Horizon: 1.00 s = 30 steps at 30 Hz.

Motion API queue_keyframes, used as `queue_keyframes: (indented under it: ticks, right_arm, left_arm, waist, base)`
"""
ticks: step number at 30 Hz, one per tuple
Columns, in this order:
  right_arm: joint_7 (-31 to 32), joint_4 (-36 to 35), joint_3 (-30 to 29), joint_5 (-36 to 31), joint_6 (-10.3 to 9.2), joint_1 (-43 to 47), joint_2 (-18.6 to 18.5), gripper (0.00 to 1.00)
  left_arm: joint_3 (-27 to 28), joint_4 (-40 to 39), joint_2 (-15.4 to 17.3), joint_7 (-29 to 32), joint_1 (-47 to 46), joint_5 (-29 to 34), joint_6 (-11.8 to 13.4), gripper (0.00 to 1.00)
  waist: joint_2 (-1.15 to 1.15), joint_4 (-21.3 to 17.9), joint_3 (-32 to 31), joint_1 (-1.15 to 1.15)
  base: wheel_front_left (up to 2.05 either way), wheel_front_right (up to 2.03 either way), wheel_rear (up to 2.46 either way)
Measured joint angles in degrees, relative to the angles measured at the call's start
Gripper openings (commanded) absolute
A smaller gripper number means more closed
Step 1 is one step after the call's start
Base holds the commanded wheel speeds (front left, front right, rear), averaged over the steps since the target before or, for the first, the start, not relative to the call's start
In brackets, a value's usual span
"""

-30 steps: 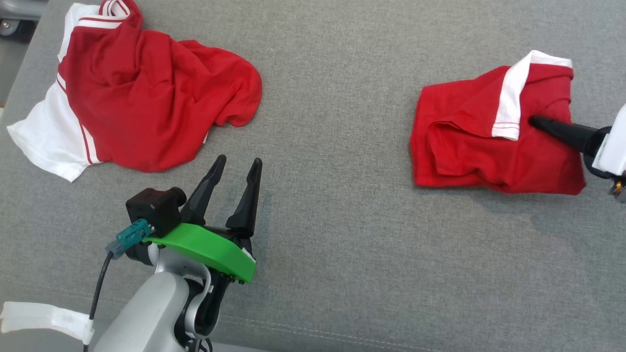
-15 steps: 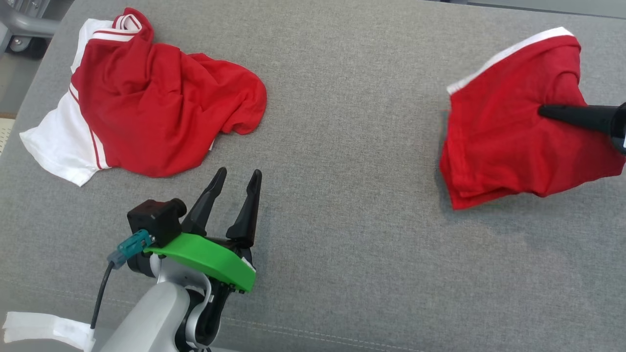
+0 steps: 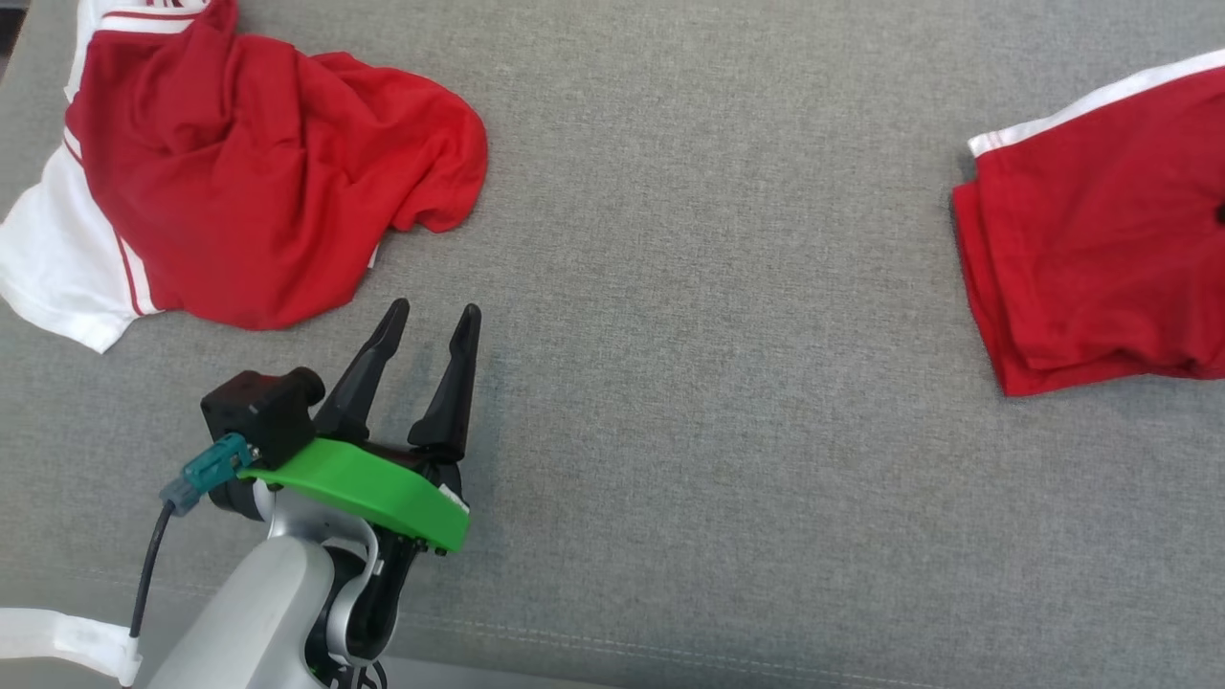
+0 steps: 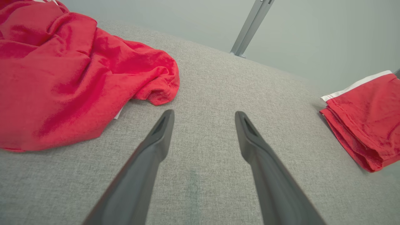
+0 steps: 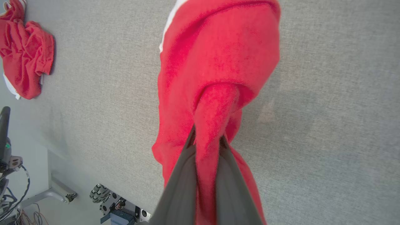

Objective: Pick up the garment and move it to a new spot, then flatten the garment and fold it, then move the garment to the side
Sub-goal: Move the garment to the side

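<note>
Grey woven fabric [image 3: 670,431] covers the whole work surface. Nearest, the left gripper [image 3: 433,309] hovers over bare cloth with its two dark fingers spread wide and nothing between them. Off to the right, the right gripper [image 5: 207,136] is pinched tight on a bunched fold of the garment [image 3: 1101,249], which is folded, red with a white edge. Farther back on the left, a second red shirt [image 3: 258,172] with white sleeves lies crumpled.
</note>
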Motion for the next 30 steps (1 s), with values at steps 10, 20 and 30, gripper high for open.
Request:
queue_keyframes:
  ticks: [10, 20, 30]
  right_arm:
    - [-0.1, 7.0, 1.4, -12.8, 0.00, 1.3, -9.6, 0.00]
    - [-5.0, 13.7, 0.8, -16.9, 0.00, 2.6, -7.0, 0.17]
    - [-11.1, 21.7, -0.2, -21.1, 0.01, 3.9, -2.1, 1.00]
  left_arm:
    - [0.1, -3.0, 0.1, 1.5, -3.8, 0.6, 0.0, 1.00]
    - [-0.3, -4.3, -0.3, 2.3, -7.1, 2.1, 0.0, 1.00]
    - [-0.1, -2.0, -0.3, 2.0, -7.6, 2.3, 0.0, 1.00]
  waist:
    - [0.00, -2.9, 5.2, 0.00]
    - [0.00, -5.0, 9.6, 0.00]
    - [0.00, -6.2, 9.3, 0.00]
  base:
    - [0.00, 0.00, 0.00]
    - [0.00, 0.00, 0.00]
    - [0.00, 0.00, 0.00]
